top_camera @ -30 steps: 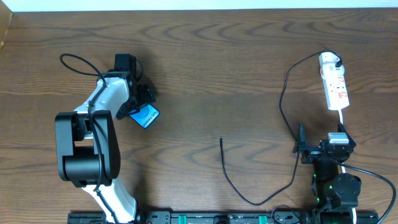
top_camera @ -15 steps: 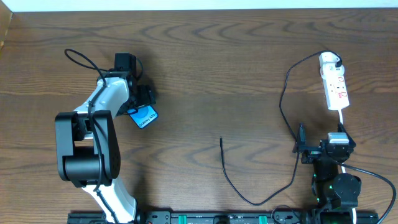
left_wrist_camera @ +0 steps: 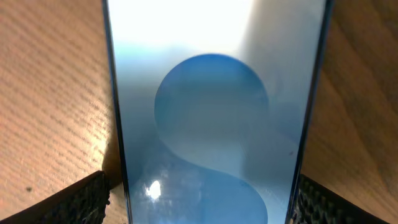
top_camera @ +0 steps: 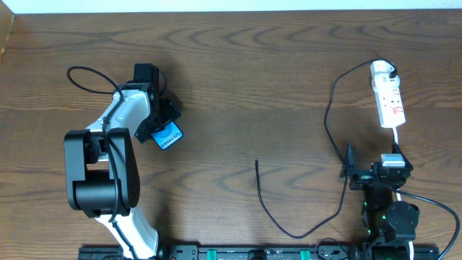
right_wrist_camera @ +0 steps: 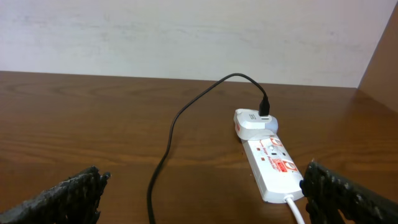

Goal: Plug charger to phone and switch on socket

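The phone (top_camera: 167,135), its screen blue, lies flat and askew on the wood at the left. My left gripper (top_camera: 162,117) stands over its far end, open. In the left wrist view the phone (left_wrist_camera: 211,112) fills the space between the jaws of my left gripper (left_wrist_camera: 202,202); the right pad meets its edge and a sliver of wood shows by the left pad. The white socket (top_camera: 390,101) lies at the far right, with the charger's white adapter (top_camera: 380,70) plugged in. The black cable (top_camera: 289,232) loops down to a free tip (top_camera: 257,162) mid-table. My right gripper (top_camera: 380,165) is open and empty, just short of the socket (right_wrist_camera: 273,165).
The socket's white lead (right_wrist_camera: 297,208) runs back past my right gripper's right finger. The charger cable (right_wrist_camera: 171,134) crosses the wood between my right gripper's (right_wrist_camera: 205,202) fingers. A white wall bounds the table's far edge, and a black rail (top_camera: 238,253) runs along the near one.
My left arm's looped cable has swung a little and the phone's angle has shifted slightly. The right arm, the socket and the charger cable have not moved.
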You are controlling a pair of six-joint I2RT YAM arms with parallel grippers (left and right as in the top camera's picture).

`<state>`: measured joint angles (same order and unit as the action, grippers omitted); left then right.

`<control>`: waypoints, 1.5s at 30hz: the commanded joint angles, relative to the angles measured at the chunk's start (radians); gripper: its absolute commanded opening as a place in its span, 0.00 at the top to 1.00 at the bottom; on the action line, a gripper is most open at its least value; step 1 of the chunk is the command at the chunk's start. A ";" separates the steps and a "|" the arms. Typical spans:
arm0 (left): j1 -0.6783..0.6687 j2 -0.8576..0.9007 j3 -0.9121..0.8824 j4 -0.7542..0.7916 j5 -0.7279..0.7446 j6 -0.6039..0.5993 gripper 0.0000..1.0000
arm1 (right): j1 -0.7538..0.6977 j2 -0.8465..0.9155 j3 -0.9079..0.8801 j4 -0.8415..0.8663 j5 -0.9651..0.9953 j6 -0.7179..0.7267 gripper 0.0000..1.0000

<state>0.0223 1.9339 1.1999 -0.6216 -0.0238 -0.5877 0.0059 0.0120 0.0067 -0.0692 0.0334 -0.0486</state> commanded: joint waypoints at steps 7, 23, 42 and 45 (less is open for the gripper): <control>-0.002 0.021 -0.008 -0.014 -0.010 -0.154 0.10 | 0.000 -0.006 -0.002 -0.003 -0.002 -0.012 0.01; -0.002 0.021 -0.008 0.033 -0.012 -0.159 0.10 | 0.000 -0.006 -0.002 -0.003 -0.002 -0.013 0.01; -0.002 0.021 -0.008 0.002 -0.009 -0.179 0.10 | 0.000 -0.006 -0.002 -0.003 -0.002 -0.012 0.01; -0.002 0.021 -0.008 -0.002 -0.010 -0.193 0.10 | 0.000 -0.006 -0.002 -0.003 -0.002 -0.013 0.01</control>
<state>0.0216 1.9339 1.1999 -0.6125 -0.0322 -0.7555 0.0059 0.0120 0.0067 -0.0692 0.0334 -0.0486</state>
